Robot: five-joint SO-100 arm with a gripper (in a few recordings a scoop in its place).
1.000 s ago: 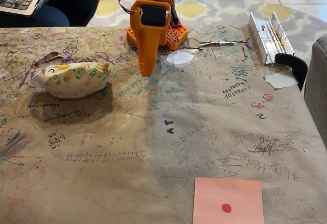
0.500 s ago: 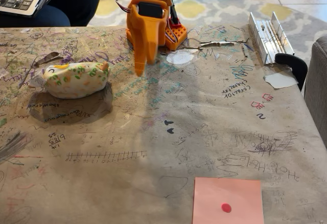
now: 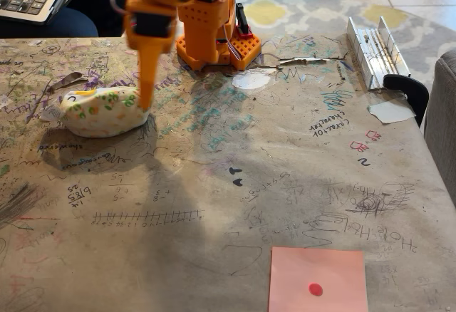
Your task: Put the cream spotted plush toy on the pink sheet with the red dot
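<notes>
Hand point(image 3: 146, 102) now at plush toy point(image 3: 100, 112), grip unclear; pink sheet point(image 3: 318, 281) well apart

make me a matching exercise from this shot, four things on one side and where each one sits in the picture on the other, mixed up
Things:
1. cream spotted plush toy
2. pink sheet with the red dot
3. gripper
4. white paper scrap

Places, in the fixed view:
A. bottom edge, right of centre
B. right side of the table, by the black clamp
C. left side of the table, lying on the scribbled paper cover
D. pointing down at the right end of the toy

Pairs: 1-C, 2-A, 3-D, 4-B
</notes>
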